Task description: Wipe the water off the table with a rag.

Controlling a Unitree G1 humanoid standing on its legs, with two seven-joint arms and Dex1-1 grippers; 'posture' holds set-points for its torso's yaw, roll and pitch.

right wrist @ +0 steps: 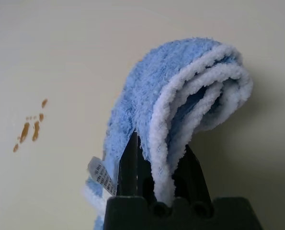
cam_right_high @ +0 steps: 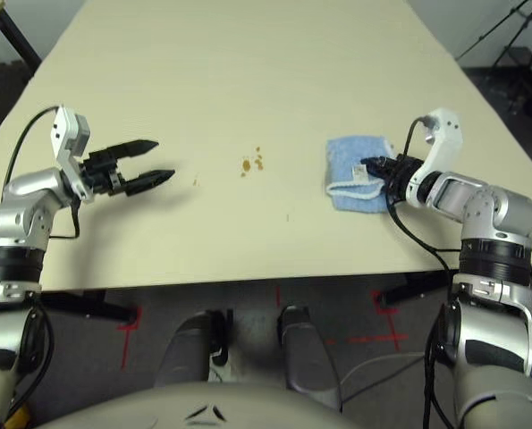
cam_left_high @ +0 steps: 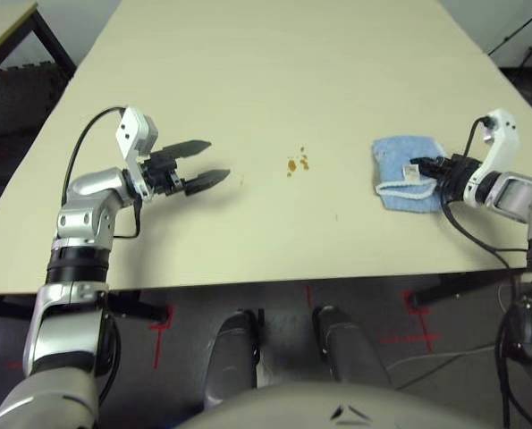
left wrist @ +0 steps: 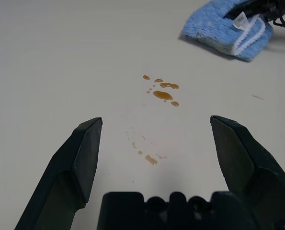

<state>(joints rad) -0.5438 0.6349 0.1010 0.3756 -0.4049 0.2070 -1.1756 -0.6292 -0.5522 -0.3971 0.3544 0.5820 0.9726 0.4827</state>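
Note:
The folded light blue rag (cam_left_high: 404, 172) lies on the right side of the cream table (cam_left_high: 248, 80). My right gripper (cam_left_high: 418, 168) is shut on the rag's near-right edge; in the right wrist view the rag (right wrist: 180, 96) is pinched between the black fingers (right wrist: 129, 163). A cluster of orange-brown water droplets (cam_left_high: 297, 164) sits mid-table, left of the rag. Far to the left my left gripper (cam_left_high: 214, 161) hovers open with nothing between its fingers, pointing toward the water (left wrist: 162, 92). A few smaller specks (left wrist: 149, 158) lie closer to it.
A smaller table with a black frame (cam_left_high: 6, 22) stands at the back left. A black cable (cam_left_high: 480, 241) hangs over the table's front edge at the right. Red tape marks (cam_left_high: 158, 326) dot the floor below.

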